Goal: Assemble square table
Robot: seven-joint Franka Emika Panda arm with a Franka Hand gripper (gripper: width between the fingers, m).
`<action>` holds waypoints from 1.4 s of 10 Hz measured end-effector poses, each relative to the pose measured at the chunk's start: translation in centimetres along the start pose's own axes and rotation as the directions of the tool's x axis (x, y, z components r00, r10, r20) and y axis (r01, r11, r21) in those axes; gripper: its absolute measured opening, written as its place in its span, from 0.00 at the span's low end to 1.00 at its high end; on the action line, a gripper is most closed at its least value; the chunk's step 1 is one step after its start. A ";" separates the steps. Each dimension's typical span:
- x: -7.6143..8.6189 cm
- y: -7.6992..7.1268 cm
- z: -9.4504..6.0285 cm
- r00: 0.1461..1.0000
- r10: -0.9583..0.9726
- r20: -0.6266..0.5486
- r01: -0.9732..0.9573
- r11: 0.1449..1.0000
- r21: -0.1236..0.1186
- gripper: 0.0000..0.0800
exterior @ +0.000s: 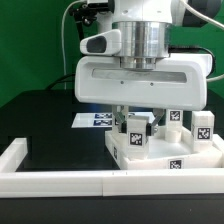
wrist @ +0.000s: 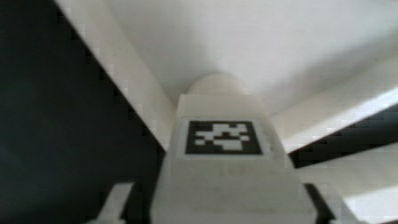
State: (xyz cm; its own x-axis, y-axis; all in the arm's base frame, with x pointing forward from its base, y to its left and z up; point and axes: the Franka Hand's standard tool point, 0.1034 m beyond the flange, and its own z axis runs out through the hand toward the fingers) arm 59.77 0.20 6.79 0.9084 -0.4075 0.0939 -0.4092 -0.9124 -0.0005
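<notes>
Claw (exterior: 135,122) is clamping a leg (wrist: 222,150) over the slab (exterior: 160,155) at frame center, needing it turned to screw it in.

White slab (exterior: 150,158) and white legs (exterior: 202,127) with black-and-white tags, black table (exterior: 45,120)

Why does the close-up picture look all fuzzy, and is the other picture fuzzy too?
In the wrist view the leg sits so near the camera that it looks soft, though its tag can still be made out, and the bright white surface behind it glares. In the exterior view the tabletop and the other legs are sharper, but the small picture blurs their tags.
</notes>
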 end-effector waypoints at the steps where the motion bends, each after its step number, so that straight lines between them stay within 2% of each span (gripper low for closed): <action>1: 0.0 -0.1 0.0 0.994 0.112 0.003 -0.112 0.994 0.007 0.36; 4: -0.2 -0.3 0.0 0.929 0.371 0.010 -0.371 0.928 0.009 0.36; 6: -0.2 -0.4 0.0 0.841 0.541 0.006 -0.541 0.841 0.001 0.36; 7: -0.2 -0.4 -0.1 0.821 0.571 0.007 -0.571 0.821 -0.003 0.36; 10: -0.2 -0.3 0.1 0.657 0.754 0.021 -0.754 0.657 -0.002 0.36; 12: -0.3 -0.4 0.1 0.614 0.789 0.025 -0.789 0.614 -0.002 0.38; 13: -0.3 -0.4 0.1 0.637 0.770 0.026 -0.770 0.637 -0.002 0.62; 14: -0.5 -0.4 0.2 0.677 0.735 0.028 -0.736 0.677 -0.001 0.62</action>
State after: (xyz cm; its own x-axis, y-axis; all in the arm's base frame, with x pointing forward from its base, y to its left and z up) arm 59.52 0.72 6.60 0.3166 -0.9479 0.0354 -0.9455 -0.3184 -0.0687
